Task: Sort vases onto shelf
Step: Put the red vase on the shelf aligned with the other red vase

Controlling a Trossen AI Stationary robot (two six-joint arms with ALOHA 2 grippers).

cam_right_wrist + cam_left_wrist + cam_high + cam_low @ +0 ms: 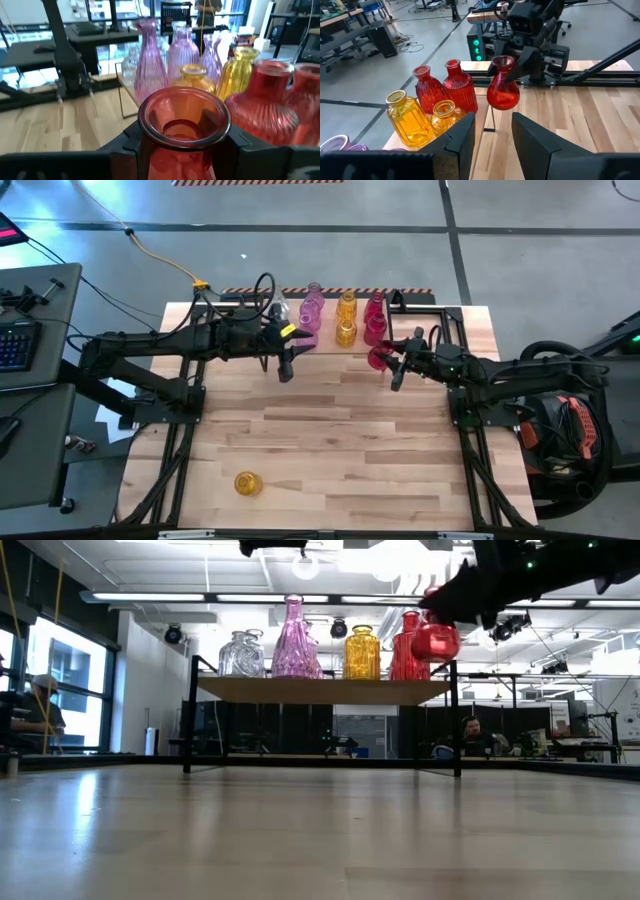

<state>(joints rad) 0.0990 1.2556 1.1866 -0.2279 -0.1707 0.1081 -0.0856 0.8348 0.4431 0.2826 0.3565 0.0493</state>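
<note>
Beside the shelf (320, 690), right pincer (397, 362) grips red vase (380, 358).

Grey concrete floor (520, 270), ceiling strip lights (200, 597), window (70, 690) at left.

A: What can't be made out here?

B: In the right wrist view the red vase (182, 131) is cut off by the picture's edge below its neck, and the dark fingers (125, 145) cover its sides. The pink vases (150, 60) behind overlap, so their count is unclear.

A: And from table height?

B: The right gripper (470, 600) is a dark shape running off the top edge. The clear vases (240, 655) blur together.

A: From above?

B: The shelf (405, 302) is mostly covered by vases and arms. The left gripper (287, 365) is small, but its fingers can be seen.
</note>
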